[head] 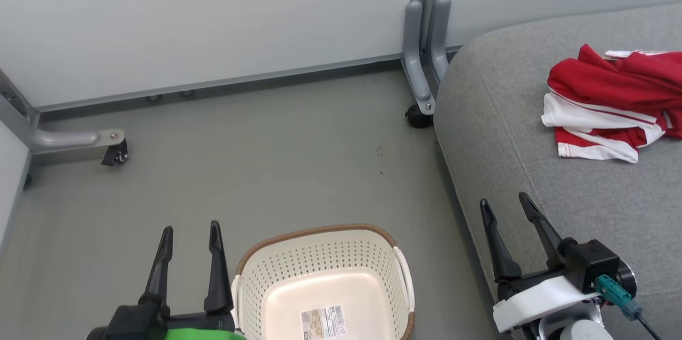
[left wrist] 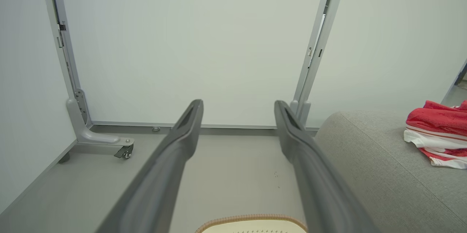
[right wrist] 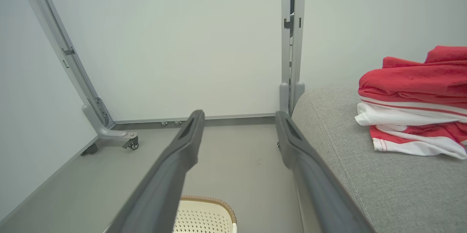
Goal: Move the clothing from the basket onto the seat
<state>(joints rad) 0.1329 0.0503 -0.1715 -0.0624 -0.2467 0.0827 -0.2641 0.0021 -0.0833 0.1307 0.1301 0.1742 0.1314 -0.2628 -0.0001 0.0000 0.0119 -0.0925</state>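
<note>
Two grippers are showing at the bottom of the head view, both with fingers spread wide and pinching nothing. The basket (head: 319, 231) is sitting on the floor (head: 266, 153); its near part is being cut off by the bottom edge, and its visible interior is showing a printed label (head: 322, 322) too small to read. The left gripper (head: 191, 227) is hovering just beside the basket's left wall. The right gripper (head: 504, 199) is hovering at the left edge of the seat (head: 506, 132). The clothing (head: 613, 100) is lying in a crumpled red-and-white pile on the seat, toward its far right. It is running out of frame there, so the garment count is not discernible.
</note>
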